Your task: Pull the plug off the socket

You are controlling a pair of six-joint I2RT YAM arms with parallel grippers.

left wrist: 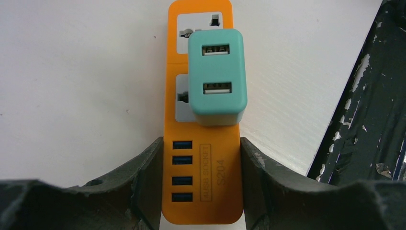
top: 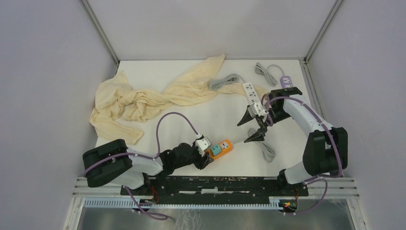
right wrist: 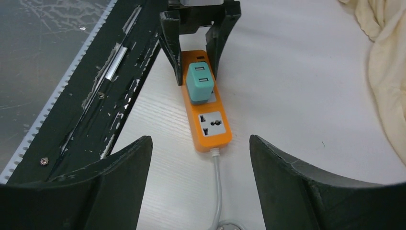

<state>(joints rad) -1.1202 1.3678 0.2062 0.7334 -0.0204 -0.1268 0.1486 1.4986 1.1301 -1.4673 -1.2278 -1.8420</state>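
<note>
The left arm (top: 143,165) lies low along the bottom of the top view, stretched toward the right. The left fingers (left wrist: 143,182) are clamped on both long sides of the orange plastic power strip (top: 225,145), at its USB end. The strip sits at lower centre on the white counter (top: 220,120). The teal square USB charger plug (top: 216,150) stands plugged into the strip, just ahead of those fingers. The right arm (top: 311,124) folds up at the right of the frame, elbow raised and wrist reaching left. The right fingers (right wrist: 119,177) are spread wide, holding nothing, near the strip's cabled end. A crumpled cream cloth (top: 139,100) lies at upper left.
</note>
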